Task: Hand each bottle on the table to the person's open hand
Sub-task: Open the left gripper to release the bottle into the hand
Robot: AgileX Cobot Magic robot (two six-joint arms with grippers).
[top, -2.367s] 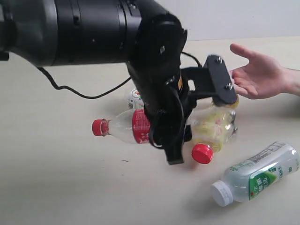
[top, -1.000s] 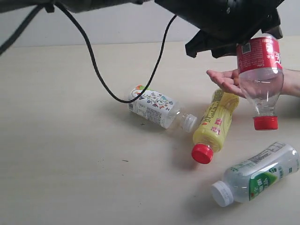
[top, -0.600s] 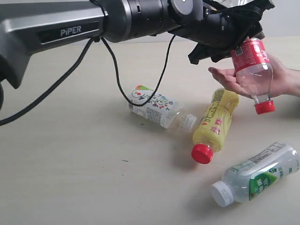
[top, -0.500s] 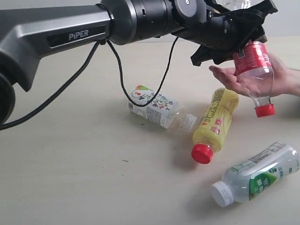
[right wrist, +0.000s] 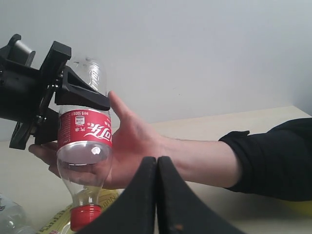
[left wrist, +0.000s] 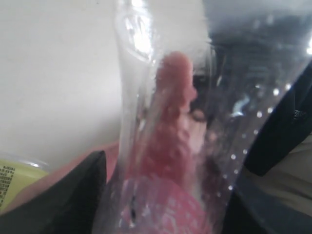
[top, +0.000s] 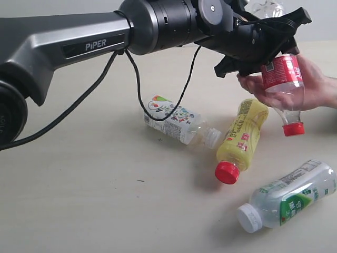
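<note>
1. One bottle, the clear red-label bottle [top: 283, 92], hangs above the table's far right, held in the left gripper [top: 271, 50], whose jaws clamp its upper body.
2. Its long axis is nearly upright, base up and red cap down, with the cap end leaning slightly right.
3. It sits in front of the palm of the person's open hand [top: 310, 87]. The hand reaches in from the right, and I cannot tell for sure whether the two touch.
4. In the right wrist view the same bottle [right wrist: 85, 146] covers part of the palm [right wrist: 136, 146], and a black sleeve [right wrist: 263, 161] follows the forearm.
5. The right gripper [right wrist: 157, 195] is closed, fingers pressed together, with nothing between them.
6. Just below the hand, the yellow bottle [top: 243, 137] lies on its side, axis running far to near, red cap nearest.
7. Left of it, almost touching, the short illustrated-label bottle [top: 176, 120] lies with its neck pointing right and near.
8. Near right, apart from the others, the green-white bottle [top: 289, 195] lies slanted, white cap toward near left.
9. The table [top: 79, 200] is pale beige and flat. Its left and near-left parts are bare and give wide room.
10. The left arm [top: 79, 42] spans the far side, with a black cable [top: 137, 84] drooping from it.
11. Behind the table's far edge stands a plain pale wall [right wrist: 195, 48].
</note>
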